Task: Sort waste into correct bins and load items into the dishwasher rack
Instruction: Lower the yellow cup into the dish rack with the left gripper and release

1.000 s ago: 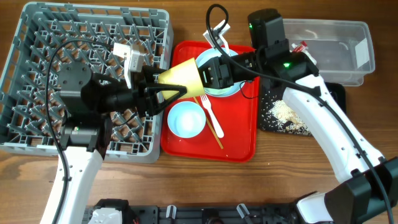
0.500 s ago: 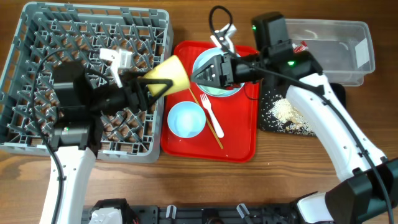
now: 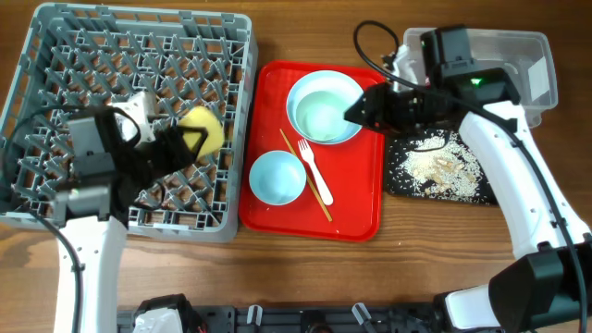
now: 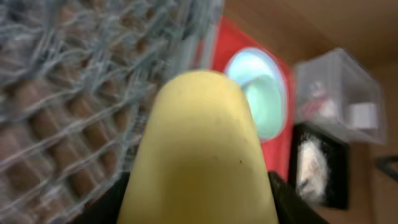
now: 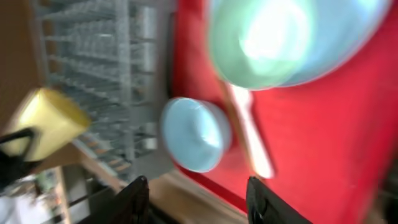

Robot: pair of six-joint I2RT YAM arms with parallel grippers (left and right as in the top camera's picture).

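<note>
The yellow cup [image 3: 203,132] hangs over the right side of the dishwasher rack [image 3: 139,11], above the pegs and not yet seated. It is tipped sideways, its long axis pointing roughly toward the red tray [image 3: 356,208]. My left gripper [image 3: 188,141] is clamped on it, so I judge the placing falls to that arm: straight down. My right gripper [image 3: 356,111] hovers spread and empty by the larger bowl [image 3: 324,106], well apart.
</note>
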